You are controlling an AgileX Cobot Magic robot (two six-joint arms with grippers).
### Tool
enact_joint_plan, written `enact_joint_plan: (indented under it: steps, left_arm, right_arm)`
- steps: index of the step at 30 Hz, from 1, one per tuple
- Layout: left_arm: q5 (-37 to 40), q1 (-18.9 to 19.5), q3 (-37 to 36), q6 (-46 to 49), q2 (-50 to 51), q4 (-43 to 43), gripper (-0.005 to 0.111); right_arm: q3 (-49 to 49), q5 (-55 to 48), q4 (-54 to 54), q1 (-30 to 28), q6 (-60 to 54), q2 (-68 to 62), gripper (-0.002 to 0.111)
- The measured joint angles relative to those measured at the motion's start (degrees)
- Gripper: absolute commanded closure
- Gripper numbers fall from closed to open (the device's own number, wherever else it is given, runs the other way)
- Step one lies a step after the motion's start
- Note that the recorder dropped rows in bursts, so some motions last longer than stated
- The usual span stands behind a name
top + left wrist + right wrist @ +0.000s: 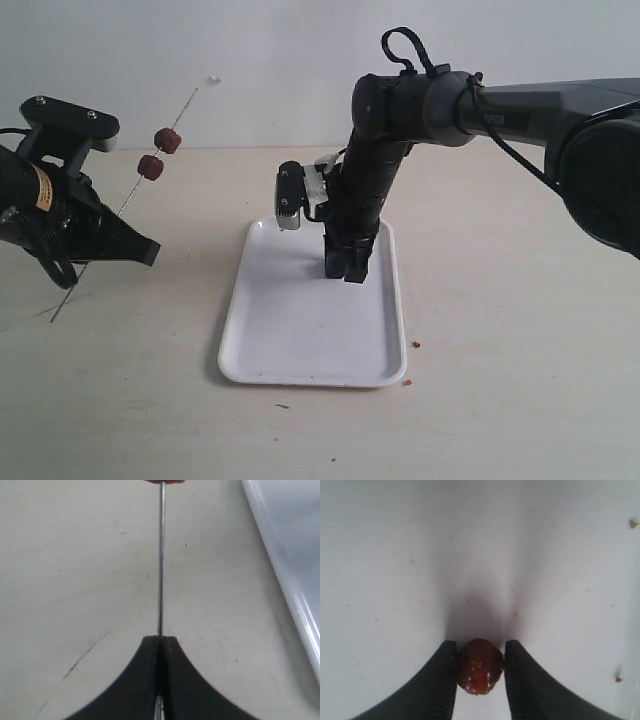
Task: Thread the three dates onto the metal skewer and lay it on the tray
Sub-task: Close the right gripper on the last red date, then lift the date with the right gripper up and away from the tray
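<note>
Metal skewer was pinched low on its shaft between the left fingers, pressed together. In the exterior view it slanted up toward 1 o'clock, with a lower date and an upper date threaded near its top. The right fingers gripped the third date over the tray, toward its 12 o'clock end. The tray lay on the desk, at 3 o'clock from the skewer.
</note>
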State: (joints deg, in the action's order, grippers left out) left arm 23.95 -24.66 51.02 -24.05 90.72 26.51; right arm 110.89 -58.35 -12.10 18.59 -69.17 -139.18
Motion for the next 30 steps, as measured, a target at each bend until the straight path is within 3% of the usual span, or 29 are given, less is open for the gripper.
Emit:
enact_joint_plan:
  steps: [12, 16, 30]
  left_arm:
    - [-0.23, 0.00, 0.00, 0.00, 0.00, 0.00, 0.107]
    - [-0.23, 0.00, 0.00, 0.00, 0.00, 0.00, 0.107]
    - [-0.23, 0.00, 0.00, 0.00, 0.00, 0.00, 0.107]
  right_arm:
    - [0.00, -0.62, 1.83, 0.00, 4.86, 0.00, 0.076]
    - [0.13, -1.22, 2.46, 0.00, 6.90, 0.00, 0.083]
    - [0.13, -1.45, 2.79, 0.00, 10.77, 0.00, 0.090]
